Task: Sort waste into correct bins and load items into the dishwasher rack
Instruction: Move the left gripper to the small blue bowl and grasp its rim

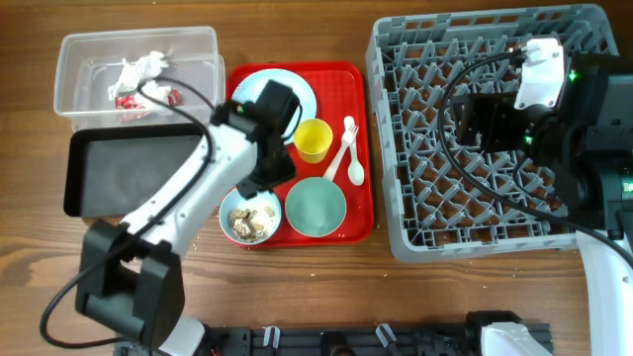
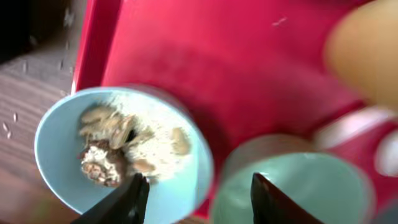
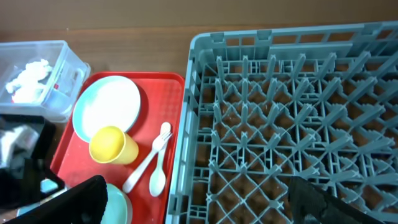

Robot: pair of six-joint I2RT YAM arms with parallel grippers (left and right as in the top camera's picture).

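Observation:
A pale blue bowl (image 1: 249, 215) holding rice and brown scraps (image 2: 118, 146) sits at the red tray's front left. My left gripper (image 2: 198, 202) is open just above it, one finger over this bowl, the other over the empty teal bowl (image 1: 316, 206). The blue plate (image 1: 294, 91), yellow cup (image 1: 313, 139), white fork and spoon (image 1: 348, 150) lie on the tray. My right gripper (image 3: 202, 202) is open and empty above the grey dishwasher rack (image 1: 495, 129). Napkins and wrappers (image 1: 138, 81) lie in the clear tub (image 1: 79, 49).
The black tray (image 1: 129, 168) sits left of the red serving tray (image 1: 361, 213). A few rice grains lie on the wood by the tray's corner (image 2: 12, 121). The rack fills the right side of the table.

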